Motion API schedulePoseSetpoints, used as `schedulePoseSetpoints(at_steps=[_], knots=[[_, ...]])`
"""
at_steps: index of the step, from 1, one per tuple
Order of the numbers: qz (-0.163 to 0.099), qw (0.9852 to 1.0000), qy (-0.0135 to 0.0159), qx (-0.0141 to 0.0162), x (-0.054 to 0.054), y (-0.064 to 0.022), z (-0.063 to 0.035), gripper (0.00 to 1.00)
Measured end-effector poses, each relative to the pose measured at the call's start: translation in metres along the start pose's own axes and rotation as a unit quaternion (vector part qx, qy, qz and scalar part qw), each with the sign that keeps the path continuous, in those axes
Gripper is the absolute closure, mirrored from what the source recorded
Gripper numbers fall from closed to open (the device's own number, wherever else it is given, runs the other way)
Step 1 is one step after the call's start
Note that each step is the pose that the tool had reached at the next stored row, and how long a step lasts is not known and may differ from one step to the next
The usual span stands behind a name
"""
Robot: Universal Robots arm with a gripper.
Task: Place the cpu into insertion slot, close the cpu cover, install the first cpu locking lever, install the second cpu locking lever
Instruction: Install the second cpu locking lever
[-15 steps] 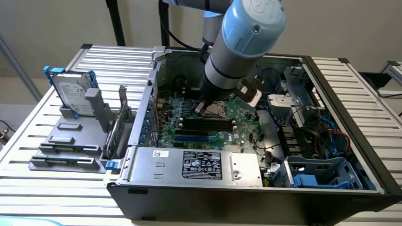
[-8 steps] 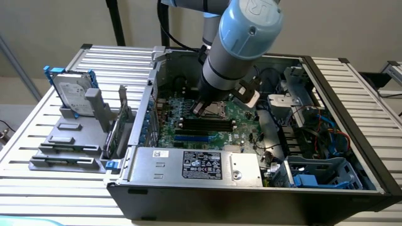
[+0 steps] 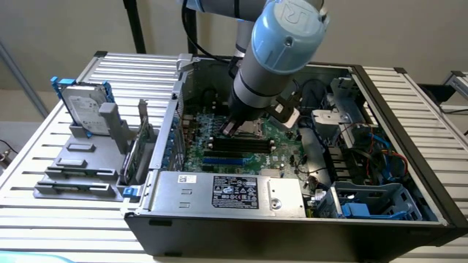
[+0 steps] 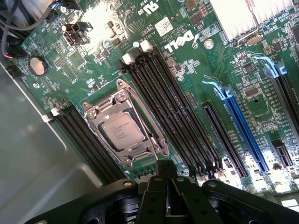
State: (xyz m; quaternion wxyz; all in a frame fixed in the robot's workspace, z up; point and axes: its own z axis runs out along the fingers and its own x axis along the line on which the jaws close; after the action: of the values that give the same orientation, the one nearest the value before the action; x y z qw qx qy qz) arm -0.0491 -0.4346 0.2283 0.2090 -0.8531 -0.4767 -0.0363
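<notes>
A: From the exterior view, the arm reaches down into the open computer case, which sits on a slatted table. The gripper is low over the green circuit board, just above the black memory slots. The arm's body covers part of the socket, so I can't place the chip from there.

B: And the wrist view?

A: The gripper has its jaws together, holding nothing that I can see. The cpu lies silver face up in the insertion slot, with the cpu cover flat around it. A thin locking lever runs along one edge of the frame.

B: What could go wrong?

A: The tip sits close to the socket's corner. If it comes down off line, I'd guess it slips off the thin lever and scrapes the board, or pushes on the frame instead.

B: Anything unclear?

A: Whether either lever is hooked under its catch. The glare on the metal hides that, and the gripper's black body covers the board nearest the camera.
</notes>
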Motion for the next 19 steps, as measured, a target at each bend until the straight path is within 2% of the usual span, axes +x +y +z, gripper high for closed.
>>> schedulePoseSetpoints(at_steps=[12, 19], knots=[[-0.002, 1.0, 0.0026, -0.0046, -0.008, -0.0047, 0.0131, 0.89], [-0.003, 1.0, 0.0037, -0.0065, -0.008, -0.0087, 0.0195, 0.89]])
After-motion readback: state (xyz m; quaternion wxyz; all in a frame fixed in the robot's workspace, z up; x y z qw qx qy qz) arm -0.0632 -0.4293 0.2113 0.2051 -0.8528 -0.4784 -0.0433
